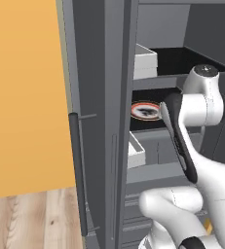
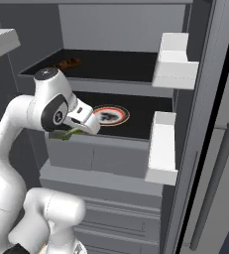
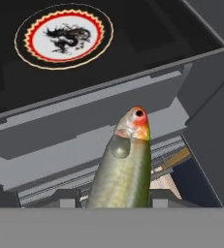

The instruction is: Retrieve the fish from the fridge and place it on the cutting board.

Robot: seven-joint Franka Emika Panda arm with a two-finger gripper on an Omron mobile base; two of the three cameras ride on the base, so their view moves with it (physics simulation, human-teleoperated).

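Observation:
The fish (image 3: 123,164), grey-green with a pale head and a red-orange snout, juts up from between my fingertips in the hand view. My gripper (image 3: 116,201) is shut on it. From the right base view my gripper (image 2: 72,130) hangs just in front of the middle shelf's edge, a sliver of the green fish (image 2: 65,134) showing under the hand. The dark grey fridge (image 2: 136,64) stands open, its door (image 1: 97,121) and long bar handle (image 1: 79,170) at my left. The cutting board is out of view.
A round red-rimmed plate (image 3: 63,36) with a dark dragon figure lies on the black middle shelf (image 2: 155,111), behind my hand. White door bins (image 2: 173,62) (image 2: 163,149) hang on the right. A brown item (image 2: 66,63) sits on the upper shelf. A grey drawer front (image 2: 101,156) lies below.

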